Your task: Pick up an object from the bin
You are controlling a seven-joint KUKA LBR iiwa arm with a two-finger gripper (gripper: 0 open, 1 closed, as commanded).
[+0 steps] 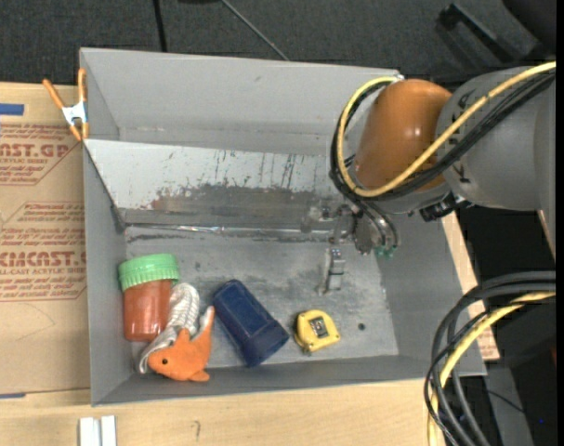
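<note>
Several items lie in the bin (216,91), yellow tape measure (316,331) nearest the pincer (334,272), grip state unclear.

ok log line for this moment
gripper | over bare bin floor, right of centre | nearest: yellow tape measure | holding: nothing seen

Grey metal bin (263,254) – sloped walls, floor scuffed and scratched, most wear along back. All contents along front edge, left to middle.

Orange jar (143,312) with green lid (149,271) at far left, lid end toward back. White knotted rope (182,307) touching jar's right side. Orange plush fish (185,355) in front of rope, overlapping it. Dark blue cup (250,322) just right of fish, lying at angle. Yellow tape measure (316,331) near cup's right end – slightly apart from it.
</note>
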